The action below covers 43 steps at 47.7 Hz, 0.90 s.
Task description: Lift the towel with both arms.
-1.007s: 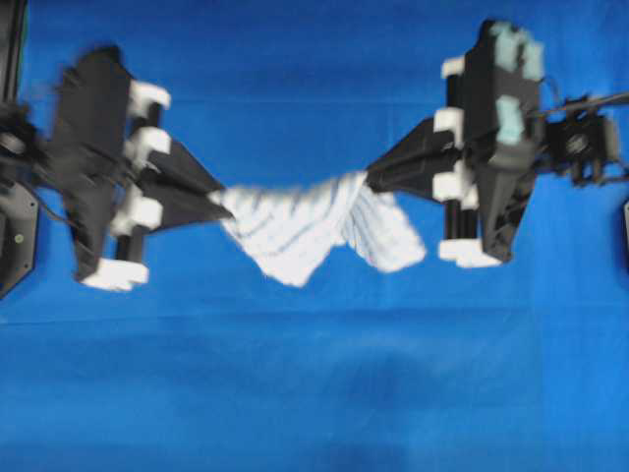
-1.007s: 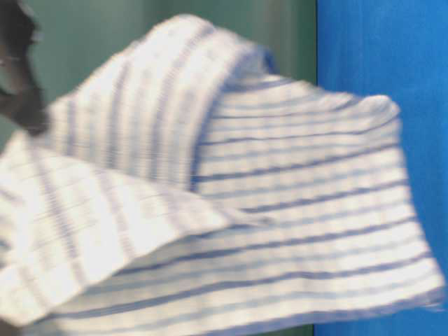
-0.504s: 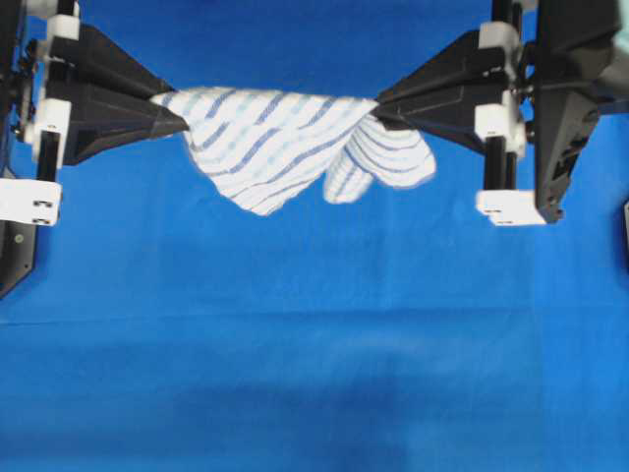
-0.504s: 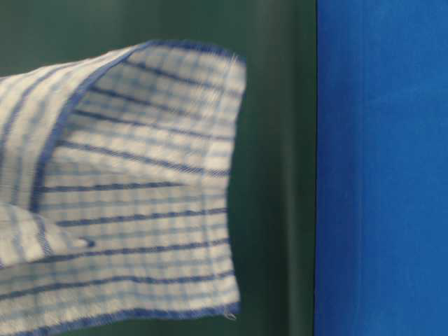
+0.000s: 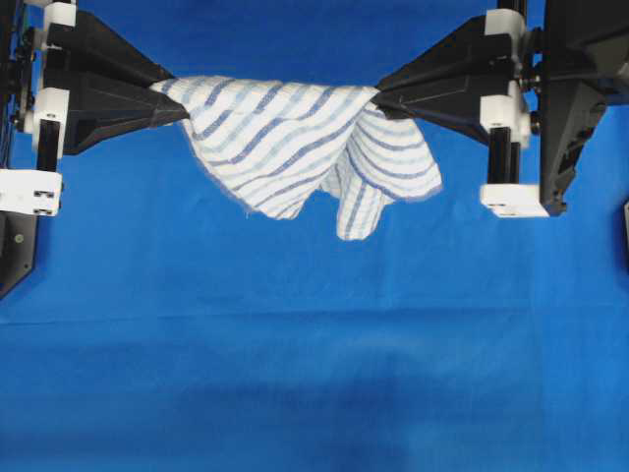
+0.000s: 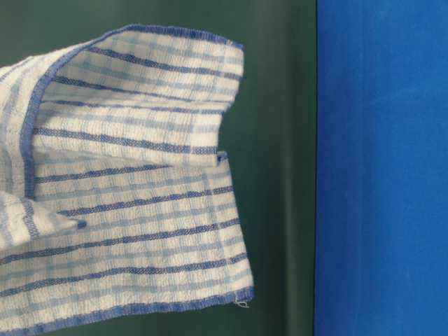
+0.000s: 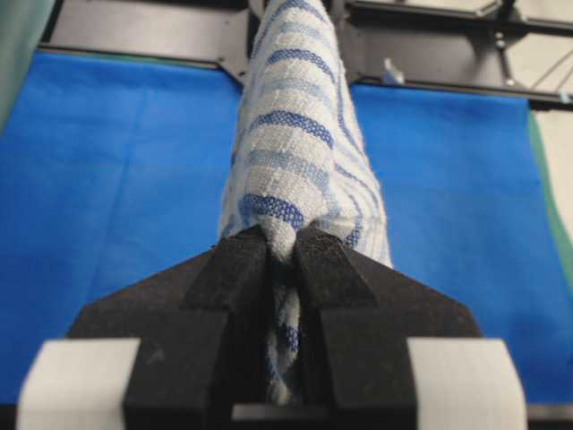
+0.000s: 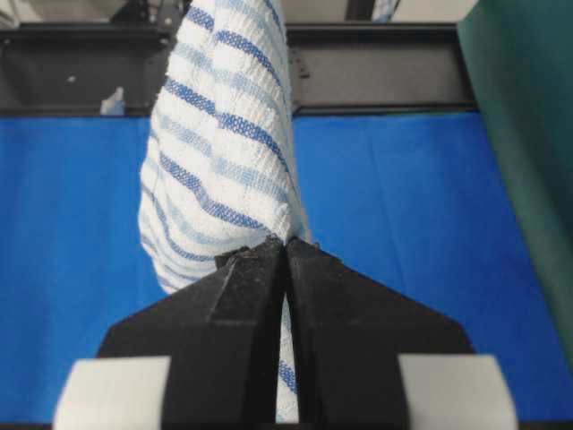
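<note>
The white towel [image 5: 295,143] with blue stripes hangs in the air, stretched between both arms high over the blue covering. My left gripper [image 5: 183,109] is shut on its left end; the left wrist view shows the cloth [image 7: 295,143] bunched between the black jaws of that gripper [image 7: 282,237]. My right gripper [image 5: 377,98] is shut on the right end, the fabric [image 8: 224,134] pinched thin at the gripper's tips [image 8: 286,244]. A loose flap sags below the span. The table-level view shows the hanging towel [image 6: 133,182] close up, clear of the table.
The plain blue table covering [image 5: 314,374] lies below. Black frame bars [image 7: 430,40] run along the far edge in the wrist views. A dark green wall [image 6: 276,140] stands behind the towel in the table-level view.
Both arms rose toward the overhead camera with the towel held, spreading apart and pulling it taut. In the last half second the towel settled and sagged slightly lower.
</note>
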{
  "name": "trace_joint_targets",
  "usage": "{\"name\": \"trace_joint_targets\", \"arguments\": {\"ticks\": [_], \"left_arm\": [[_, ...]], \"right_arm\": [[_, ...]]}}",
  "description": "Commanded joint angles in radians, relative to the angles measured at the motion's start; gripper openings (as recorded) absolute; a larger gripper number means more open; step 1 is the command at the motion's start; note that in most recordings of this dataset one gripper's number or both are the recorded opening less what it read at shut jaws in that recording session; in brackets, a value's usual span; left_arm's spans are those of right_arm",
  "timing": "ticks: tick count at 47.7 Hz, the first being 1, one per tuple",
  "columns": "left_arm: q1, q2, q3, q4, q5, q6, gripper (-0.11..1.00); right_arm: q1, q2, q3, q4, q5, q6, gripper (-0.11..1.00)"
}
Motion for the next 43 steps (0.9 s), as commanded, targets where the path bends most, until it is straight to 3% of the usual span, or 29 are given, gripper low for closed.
{"name": "trace_joint_targets", "arguments": {"ticks": [1,5,7,18,21,31,43], "left_arm": [[0.0,-0.003,-0.015,0.002,-0.003,0.032,0.04],[0.002,-0.005,-0.011,0.002,-0.003,0.064,0.05],[0.002,-0.005,-0.008,0.002,-0.005,0.069,0.13],[0.002,-0.011,0.015,0.002,-0.018,0.067,0.8],[0.002,-0.009,0.026,0.002,-0.023,0.067,0.91],[0.0,0.017,0.066,0.0,-0.049,0.063,0.91],[-0.02,0.069,0.178,-0.003,-0.101,0.061,0.91]], "right_arm": [[-0.008,-0.015,-0.017,-0.003,-0.003,-0.006,0.02],[-0.02,-0.017,-0.014,-0.003,-0.003,-0.005,0.02],[-0.028,-0.015,-0.011,-0.003,-0.003,-0.005,0.04],[-0.038,-0.015,0.009,-0.003,-0.003,0.003,0.65],[-0.04,-0.015,0.015,-0.003,0.0,0.006,0.65],[-0.043,-0.015,0.052,-0.003,0.0,0.012,0.62],[-0.043,0.011,0.21,0.002,-0.087,0.075,0.62]]}}
